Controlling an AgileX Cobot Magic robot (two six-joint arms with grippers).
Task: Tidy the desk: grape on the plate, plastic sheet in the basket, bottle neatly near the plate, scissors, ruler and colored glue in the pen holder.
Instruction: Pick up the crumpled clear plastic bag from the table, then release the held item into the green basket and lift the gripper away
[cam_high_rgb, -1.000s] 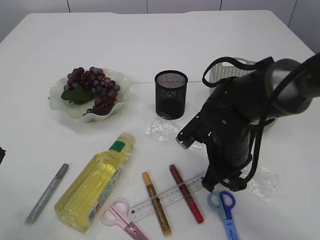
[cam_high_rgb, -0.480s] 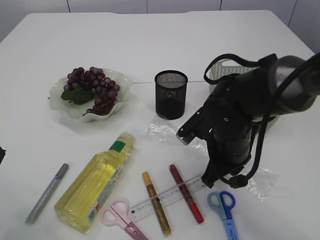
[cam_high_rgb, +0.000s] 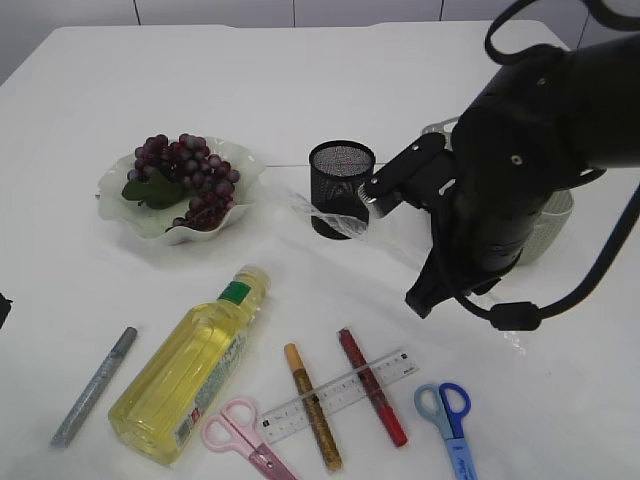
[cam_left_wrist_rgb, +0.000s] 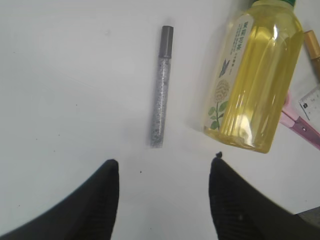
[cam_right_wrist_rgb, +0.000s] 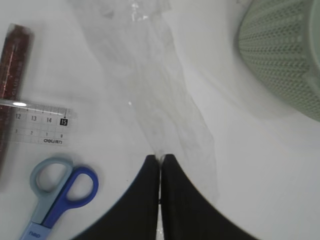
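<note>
Left wrist view shows the left pincer (cam_left_wrist_rgb: 162, 180) open wide above the desk (cam_left_wrist_rgb: 75, 75), holding nothing. The silver glue pen (cam_left_wrist_rgb: 161, 85) lies just ahead of it, and the bottle (cam_left_wrist_rgb: 252, 80) lies on its side further right. Right wrist view shows the right pincer (cam_right_wrist_rgb: 160, 172) shut tight on the edge of the plastic sheet (cam_right_wrist_rgb: 150, 75). The sheet stretches away from its tips, with the ruler (cam_right_wrist_rgb: 35, 122) and blue scissors (cam_right_wrist_rgb: 57, 192) to the left and the basket (cam_right_wrist_rgb: 285, 55) to the right. From outside, the right arm (cam_high_rgb: 510, 190) is raised, bent over beside the pen holder (cam_high_rgb: 341, 187).
</note>
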